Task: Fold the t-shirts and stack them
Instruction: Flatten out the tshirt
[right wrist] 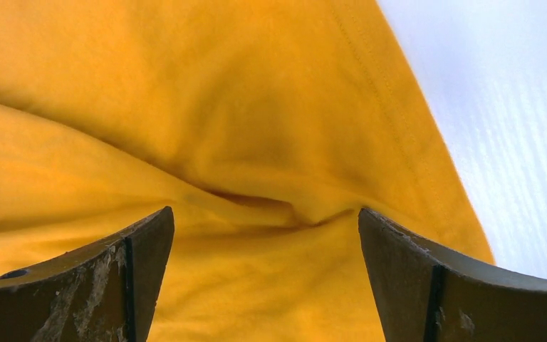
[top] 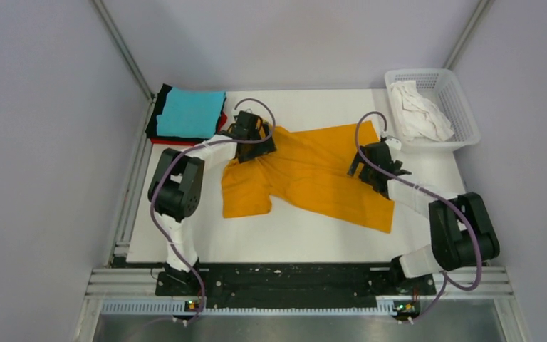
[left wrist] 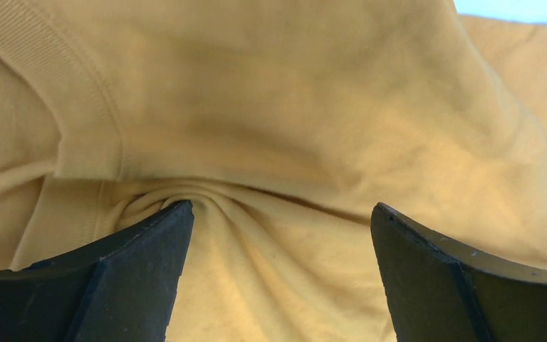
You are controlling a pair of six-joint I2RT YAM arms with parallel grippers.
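An orange-yellow t-shirt (top: 320, 174) lies spread and rumpled across the middle of the table. My left gripper (top: 255, 146) stands open over its upper left part, near the collar (left wrist: 78, 107), with bunched cloth (left wrist: 278, 263) between the wide-apart jaws (left wrist: 281, 214). My right gripper (top: 367, 169) is open over the shirt's right edge, its jaws (right wrist: 267, 217) straddling a fold (right wrist: 256, 203). A folded stack sits at the back left: a cyan t-shirt (top: 191, 112) on top, red (top: 178, 142) and black (top: 159, 107) edges showing under it. A white t-shirt (top: 417, 110) lies crumpled in the basket.
The white mesh basket (top: 463, 107) stands at the back right corner. Bare white table (top: 313, 239) shows in front of the shirt and beside its right hem (right wrist: 513, 142). Grey walls close in the sides and back.
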